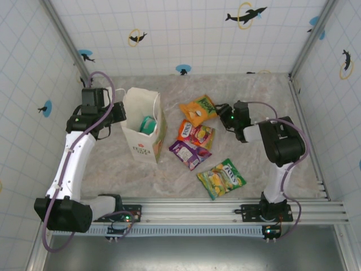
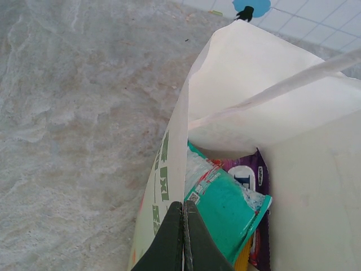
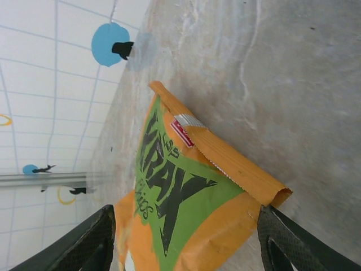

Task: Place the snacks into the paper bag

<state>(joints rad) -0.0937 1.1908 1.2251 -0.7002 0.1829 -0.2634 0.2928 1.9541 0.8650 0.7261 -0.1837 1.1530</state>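
Snacks, seven packets, listed by place against the paper bag [image 1: 141, 127]. Bag: cream-white, upright on the marble-pattern table [image 1: 107, 164], mouth open, dark lettering on its front. Inside the bag: one teal packet [image 1: 148, 125] standing on end, and behind it in the left wrist view a purple packet [image 2: 248, 175] and an orange-yellow one. Outside the bag, all flat on the table on the right arm's side: red-orange packet [image 1: 196, 134] just beside the bag; purple packet on the table [image 1: 189, 153] overlapping its near edge; orange packet [image 1: 198, 110] farther back; green-yellow packet [image 1: 221, 178] farthest from the bag, towards the arm bases. Left gripper [image 1: 118, 113]: at the bag's far side from the loose packets, fingers pressed together, pinching the bag's wall at the rim. Right gripper [image 1: 223, 113]: well apart from the bag, fingers spread wide, straddling the orange packet's top edge, not clamped on it.
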